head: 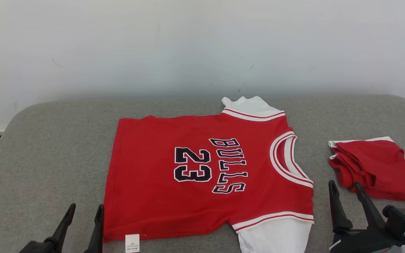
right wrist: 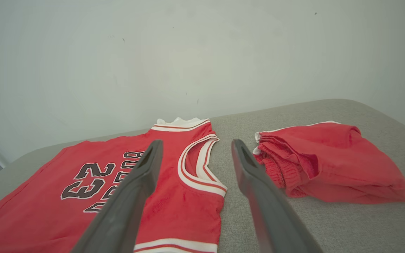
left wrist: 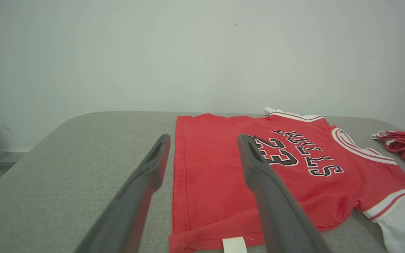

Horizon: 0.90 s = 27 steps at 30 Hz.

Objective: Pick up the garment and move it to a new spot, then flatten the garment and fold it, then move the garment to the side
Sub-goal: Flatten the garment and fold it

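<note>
A red jersey, the garment (head: 202,175) (left wrist: 223,175) (right wrist: 174,196), lies spread flat on the grey padded table, neck to the right, with "BULLS 23" in black and short white sleeves. Its hem with a white tag faces left. My left gripper (head: 84,212) (left wrist: 204,140) stands open at the front left, just off the hem's near corner, with nothing between its fingers. At the front right my right gripper (head: 345,188) (right wrist: 197,146) is open too, between the jersey's near sleeve and a folded red piece, touching neither.
Folded red shorts (head: 374,168) (right wrist: 329,161) (left wrist: 404,146) lie at the right of the grey table (head: 47,158). A white wall (head: 188,45) rises right behind the table. The table's left end is bare grey cloth.
</note>
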Tool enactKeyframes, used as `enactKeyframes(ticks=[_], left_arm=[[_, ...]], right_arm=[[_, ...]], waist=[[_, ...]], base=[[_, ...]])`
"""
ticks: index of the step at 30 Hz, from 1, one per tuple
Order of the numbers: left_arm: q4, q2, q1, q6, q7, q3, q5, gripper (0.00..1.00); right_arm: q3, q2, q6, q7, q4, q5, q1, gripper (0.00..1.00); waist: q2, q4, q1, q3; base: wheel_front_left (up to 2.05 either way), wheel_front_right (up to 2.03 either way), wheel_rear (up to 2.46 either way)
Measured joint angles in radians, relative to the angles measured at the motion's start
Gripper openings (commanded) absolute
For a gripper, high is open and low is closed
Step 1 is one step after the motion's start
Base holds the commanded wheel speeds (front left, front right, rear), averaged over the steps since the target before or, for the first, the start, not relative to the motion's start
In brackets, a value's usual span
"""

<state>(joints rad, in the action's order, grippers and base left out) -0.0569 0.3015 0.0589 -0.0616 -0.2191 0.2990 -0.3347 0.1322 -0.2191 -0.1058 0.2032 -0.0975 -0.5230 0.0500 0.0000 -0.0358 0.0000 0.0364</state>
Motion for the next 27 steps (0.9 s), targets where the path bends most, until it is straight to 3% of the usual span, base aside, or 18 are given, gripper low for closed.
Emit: enactKeyframes(ticks=[12, 20, 27], left_arm=[[0.015, 0.007, 0.001, -0.001, 0.031, 0.001, -0.002, 1.0], [-0.019, -0.011, 0.016, 0.046, 0.165, 0.053, -0.076, 1.0], [-0.137, 0.028, -0.007, 0.053, 0.346, 0.071, -0.08, 1.0]], right_arm=[[-0.011, 0.033, 0.009, -0.004, -0.016, -0.035, -0.001, 1.0], [0.068, 0.046, 0.006, -0.238, -0.026, -0.089, 0.033, 1.0], [0.115, 0.028, -0.013, -0.412, 0.0, -0.046, 0.069, 1.0]], waist=[[0.0, -0.003, 0.0, -0.004], [0.0, -0.004, 0.0, -0.009], [0.0, 0.002, 0.0, -0.031]], base=[[0.0, 0.0, 0.0], [0.0, 0.0, 0.0], [0.0, 0.0, 0.0]])
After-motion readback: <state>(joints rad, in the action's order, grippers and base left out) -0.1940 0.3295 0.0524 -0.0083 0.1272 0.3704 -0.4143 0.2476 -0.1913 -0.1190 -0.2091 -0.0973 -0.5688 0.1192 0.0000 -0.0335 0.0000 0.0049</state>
